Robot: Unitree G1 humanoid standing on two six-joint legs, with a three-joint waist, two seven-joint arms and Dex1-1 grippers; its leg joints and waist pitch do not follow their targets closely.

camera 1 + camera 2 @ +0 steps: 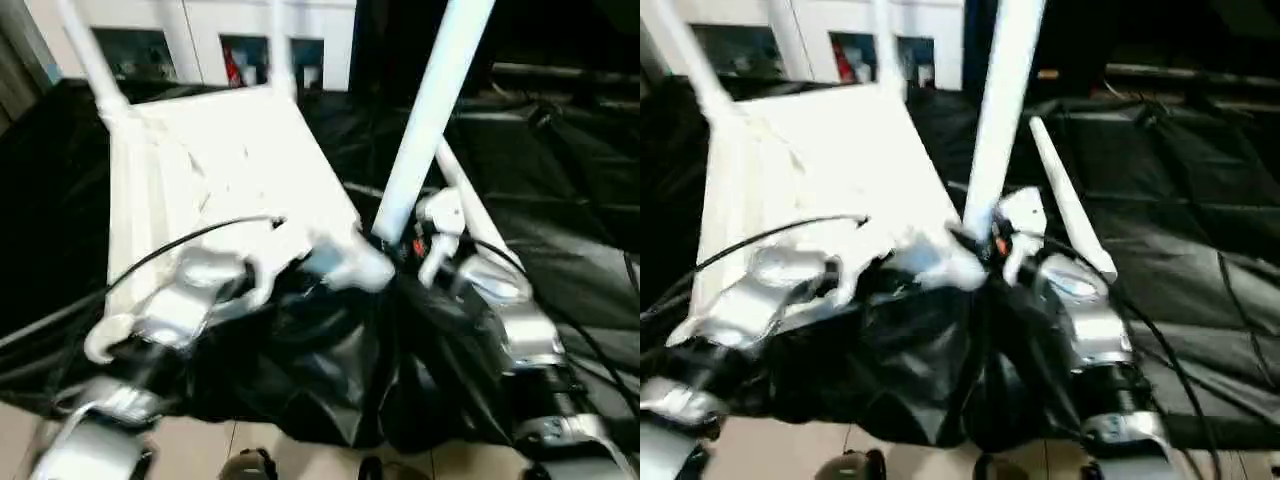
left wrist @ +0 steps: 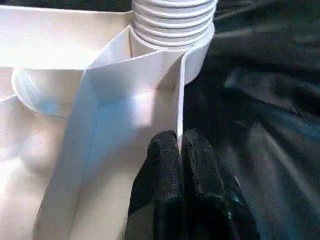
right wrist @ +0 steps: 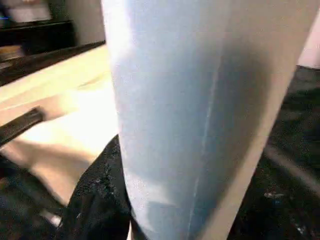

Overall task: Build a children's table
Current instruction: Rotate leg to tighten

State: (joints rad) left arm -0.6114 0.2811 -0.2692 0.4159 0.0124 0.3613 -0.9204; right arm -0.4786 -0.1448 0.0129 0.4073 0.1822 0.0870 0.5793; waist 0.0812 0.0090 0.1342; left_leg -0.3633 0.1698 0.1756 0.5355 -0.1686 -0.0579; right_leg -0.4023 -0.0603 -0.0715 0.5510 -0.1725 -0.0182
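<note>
Down at the lower centre of the left wrist view, the left gripper is pinched tight on the thin rim wall of the table, its two black fingers pressed either side of that wall just below a ribbed leg socket at the top of the frame. In the right wrist view the right gripper is closed on a thick white leg, one black finger lying against the leg's side at the lower left.

From the head camera, the table lies upside down on a black sheet, its rimmed underside taking up the upper left and centre. The held leg rises upright from the table's near corner at centre to the top edge. Another leg stands at the far corner, upper left. A loose leg lies on the sheet just right of the held one. A white cabinet with glass doors sits along the top left.
</note>
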